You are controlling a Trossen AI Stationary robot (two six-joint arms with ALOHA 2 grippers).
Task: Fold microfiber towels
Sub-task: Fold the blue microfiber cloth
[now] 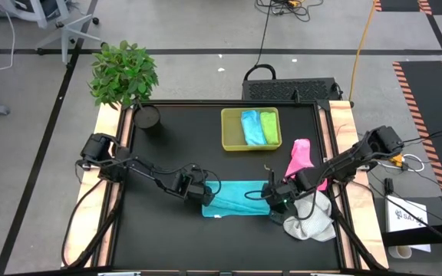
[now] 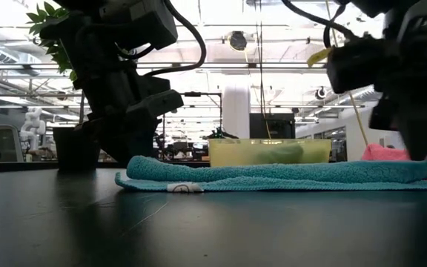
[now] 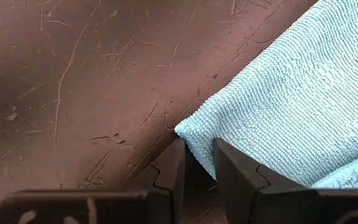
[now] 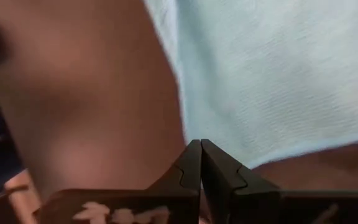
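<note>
A teal towel (image 1: pixel 236 198) lies on the black table (image 1: pixel 175 146) as a folded strip, flat along its length (image 2: pixel 273 176). My left gripper (image 1: pixel 204 196) is at the strip's left end, open around a corner. My right gripper (image 1: pixel 276 198) is at the strip's right end with its fingers shut (image 4: pixel 201 144) on a corner. A pink towel (image 1: pixel 301 159) and a crumpled white towel (image 1: pixel 311 220) lie by the right edge. A light blue towel (image 1: pixel 251 127) and a lime green one (image 1: pixel 268 127) lie folded in the yellow tray (image 1: pixel 229 130). My left gripper has a corner at the teal towel's left end (image 3: pixel 190 135) between its two open fingers (image 3: pixel 173 168). The fingers slant down from the table's left. The towel stays flat on the table. My right gripper's shut fingertips hold a corner at the towel's right end (image 4: pixel 278 93).
A potted plant (image 1: pixel 123 73) stands at the far left corner with a dark pot (image 1: pixel 148 116) beside it. The tray sits at the far middle. Bare table lies to the left and near side of the teal towel.
</note>
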